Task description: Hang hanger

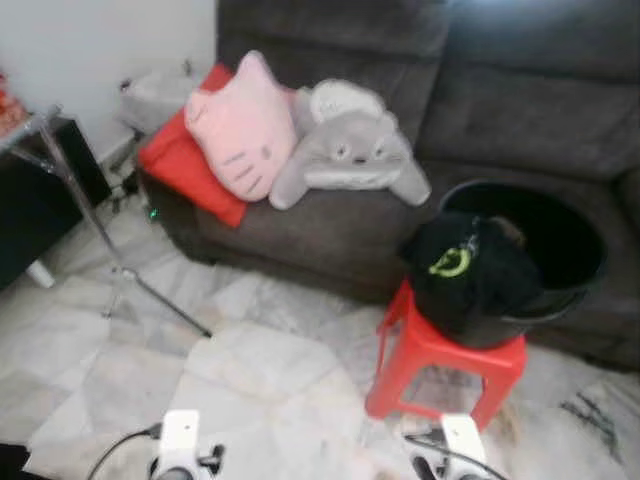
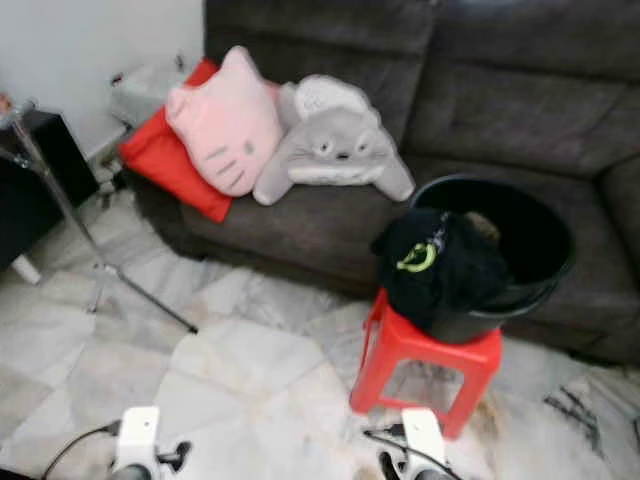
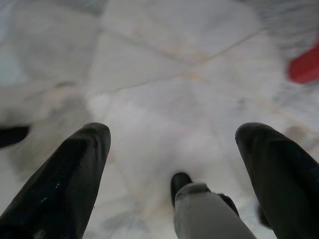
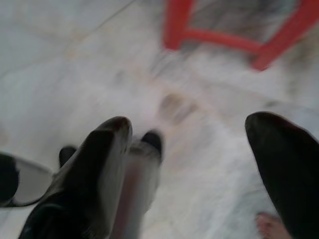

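Note:
A black bucket (image 1: 560, 250) stands on a red plastic stool (image 1: 440, 355) in front of the sofa. A black garment with a green logo (image 1: 455, 265) is draped over the bucket's near rim. Something brownish (image 1: 510, 232) lies inside the bucket; I cannot tell what it is. A metal rack's slanted leg (image 1: 80, 195) rises at the left. Both arms hang low, with only their wrists (image 1: 180, 440) (image 1: 455, 445) at the picture's bottom edge. My left gripper (image 3: 174, 134) is open over bare marble floor. My right gripper (image 4: 192, 124) is open above the floor near the stool's legs (image 4: 224, 37).
A dark grey sofa (image 1: 500, 110) fills the back, with a pink cat cushion (image 1: 240, 130), a grey plush (image 1: 350, 150) and a red cushion (image 1: 185, 160) on it. A dark cabinet (image 1: 35, 205) stands far left. Marble floor (image 1: 240, 370) stretches between the rack and the stool.

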